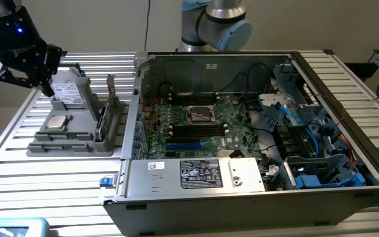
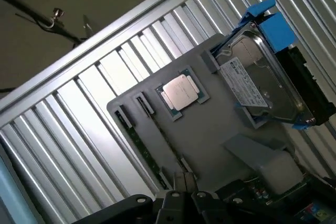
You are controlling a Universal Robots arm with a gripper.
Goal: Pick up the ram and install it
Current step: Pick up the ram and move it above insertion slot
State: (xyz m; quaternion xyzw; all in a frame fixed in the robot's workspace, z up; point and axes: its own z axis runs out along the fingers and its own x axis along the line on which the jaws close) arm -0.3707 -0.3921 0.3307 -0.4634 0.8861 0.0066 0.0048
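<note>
Green ram (image 2: 139, 147) lies near the closed claw (image 2: 181, 179), not touching.

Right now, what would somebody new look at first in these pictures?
Probably the big open computer case in the middle, with its green motherboard inside. On the exterior view's left, the black gripper hangs, fingers shut, above a gray tray holding a shiny processor, a hard drive and the thin green ram.
</note>
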